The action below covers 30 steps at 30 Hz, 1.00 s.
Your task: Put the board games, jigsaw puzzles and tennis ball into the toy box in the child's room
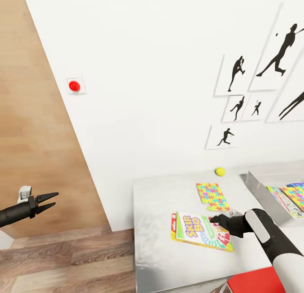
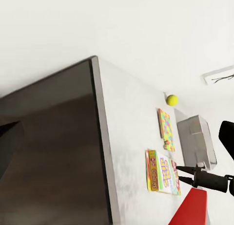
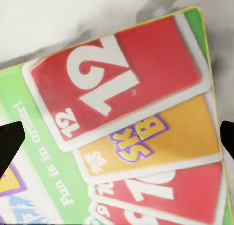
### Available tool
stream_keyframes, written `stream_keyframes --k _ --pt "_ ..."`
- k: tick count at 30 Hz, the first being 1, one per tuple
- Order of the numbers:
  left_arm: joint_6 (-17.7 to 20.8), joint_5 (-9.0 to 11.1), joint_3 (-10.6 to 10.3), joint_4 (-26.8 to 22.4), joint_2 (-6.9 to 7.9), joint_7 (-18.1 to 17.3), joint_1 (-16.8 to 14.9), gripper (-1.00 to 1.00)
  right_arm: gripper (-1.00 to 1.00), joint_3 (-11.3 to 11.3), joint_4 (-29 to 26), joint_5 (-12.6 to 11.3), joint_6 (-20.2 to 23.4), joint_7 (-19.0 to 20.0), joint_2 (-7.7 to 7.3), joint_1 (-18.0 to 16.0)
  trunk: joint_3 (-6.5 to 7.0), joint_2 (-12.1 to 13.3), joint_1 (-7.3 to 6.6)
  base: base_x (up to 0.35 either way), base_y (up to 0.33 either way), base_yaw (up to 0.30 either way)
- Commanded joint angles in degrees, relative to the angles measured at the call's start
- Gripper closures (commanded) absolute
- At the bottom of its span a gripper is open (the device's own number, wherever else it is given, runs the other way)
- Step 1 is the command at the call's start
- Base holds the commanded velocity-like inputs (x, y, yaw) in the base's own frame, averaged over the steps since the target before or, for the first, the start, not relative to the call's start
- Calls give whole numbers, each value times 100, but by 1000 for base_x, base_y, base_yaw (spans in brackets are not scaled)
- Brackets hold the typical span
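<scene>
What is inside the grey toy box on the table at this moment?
In the head view, the toy box holds flat colourful items: a printed board game and a jigsaw puzzle lying on it. The picture's edge cuts off the box's far side, so the rest is unseen.

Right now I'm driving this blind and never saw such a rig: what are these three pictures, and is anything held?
A two-armed robot in a simulator. The big picture is from its head; the other two are from cameras by each gripper. On the table lie a Skip-Bo board game, a jigsaw puzzle and a tennis ball; the toy box already holds some items. The right gripper hangs open just over the game, which the right wrist view shows close up. The left gripper is open beside the table. Nothing is held.
</scene>
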Motion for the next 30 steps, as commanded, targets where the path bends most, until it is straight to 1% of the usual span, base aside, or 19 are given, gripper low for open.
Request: stream_keyframes --k 1,9,20,30 --pt "46 16 1 3 1 -8 -5 -100 -100 -7 -7 -55 24 -42 1 -4 -12 -12 4 0 153 0" --pt "46 16 1 3 1 -8 -5 -100 -100 -14 -20 -50 18 -49 11 -4 -12 -12 4 0 144 0" --pt "46 16 1 3 1 -8 -5 -100 -100 -32 -78 -50 15 -50 37 -29 -12 -12 4 0 13 0" --pt "46 16 1 3 1 -8 -5 -100 -100 -32 -111 -49 11 -50 39 -143 -12 -12 4 0 0 0"
